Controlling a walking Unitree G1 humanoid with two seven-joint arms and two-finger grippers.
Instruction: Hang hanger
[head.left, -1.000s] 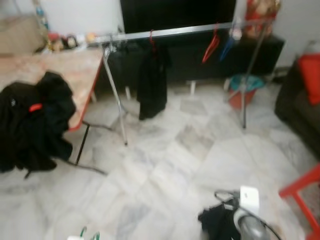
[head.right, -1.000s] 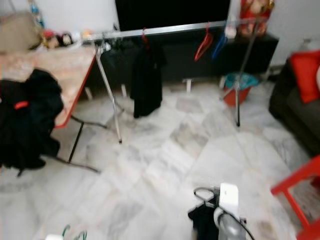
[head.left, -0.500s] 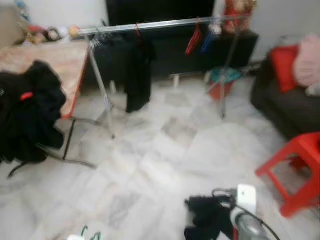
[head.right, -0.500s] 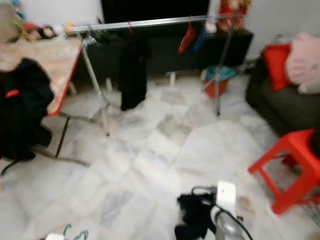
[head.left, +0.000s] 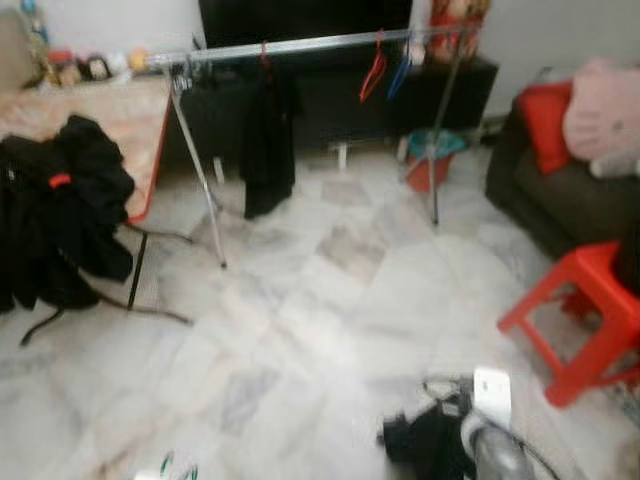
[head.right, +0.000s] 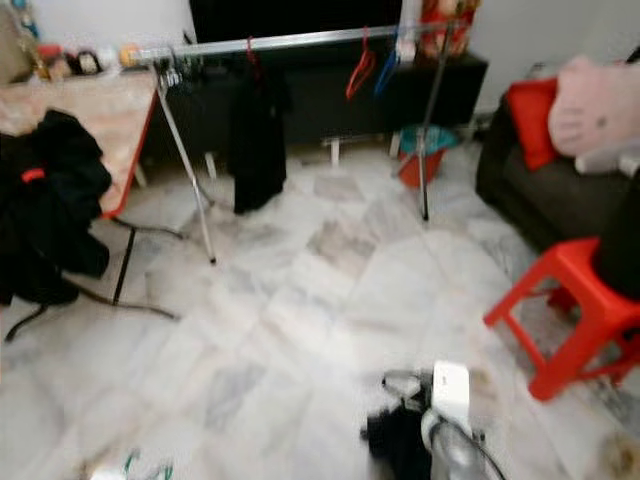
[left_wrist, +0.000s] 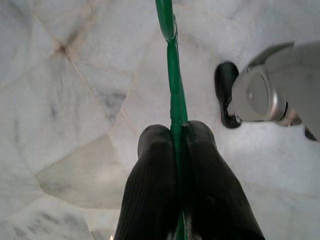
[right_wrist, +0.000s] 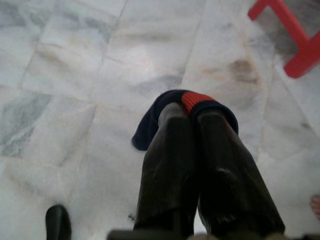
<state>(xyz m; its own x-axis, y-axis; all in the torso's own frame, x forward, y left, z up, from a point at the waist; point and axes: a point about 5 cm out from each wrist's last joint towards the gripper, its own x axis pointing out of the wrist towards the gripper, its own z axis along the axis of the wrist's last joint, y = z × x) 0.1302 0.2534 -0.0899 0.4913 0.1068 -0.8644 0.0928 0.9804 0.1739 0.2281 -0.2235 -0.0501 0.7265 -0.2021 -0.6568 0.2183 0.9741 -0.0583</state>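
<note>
While the clothes rail stands far off, a green hanger, judged light, stiff and slippery, is pinched by the left gripper; the right gripper is pressed on dark cloth.

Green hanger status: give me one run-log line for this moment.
left gripper: shut on green hanger | right gripper: shut on dark garment | clothes rail: ahead, across floor | hanger: not yet hung

View swung right; red stool, sofa now more fully visible

Marble floor, red stool, folding table with seemingly black clothes
</note>
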